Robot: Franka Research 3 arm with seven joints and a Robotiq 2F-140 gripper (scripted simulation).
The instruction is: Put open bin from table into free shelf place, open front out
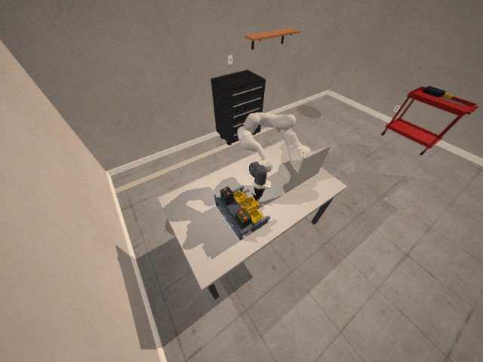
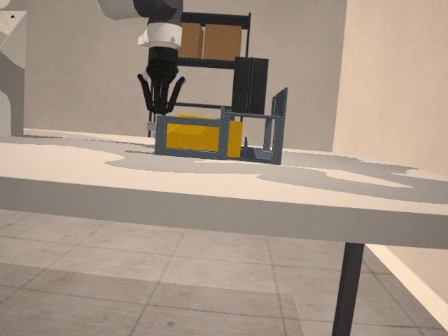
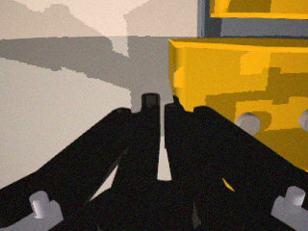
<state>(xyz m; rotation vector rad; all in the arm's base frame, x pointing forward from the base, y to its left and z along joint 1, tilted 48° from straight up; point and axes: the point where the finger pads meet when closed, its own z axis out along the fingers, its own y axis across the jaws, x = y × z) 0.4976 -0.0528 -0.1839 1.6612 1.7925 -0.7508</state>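
Observation:
A yellow open bin [image 3: 241, 90] fills the right of the wrist view, with pale round parts [image 3: 248, 122] in it. It sits partly in the grey shelf's row, sticking out over the front lip [image 3: 257, 27]. My gripper [image 3: 160, 91] is shut on nothing, its tips just left of the near bin's corner; I cannot tell if they touch. In the top view the gripper [image 1: 258, 192] hangs at the shelf's [image 1: 238, 214] front side, near its middle, by the yellow bins [image 1: 246, 202]. In the exterior view the gripper [image 2: 160, 108] hangs above the shelf's [image 2: 220, 135] left end.
Two dark bins [image 1: 226, 191] [image 1: 242, 219] also sit in the shelf's row. A grey upright panel [image 1: 309, 164] stands on the table by the arm's base. A black drawer cabinet [image 1: 238, 102] and a red cart [image 1: 429, 117] stand off the table.

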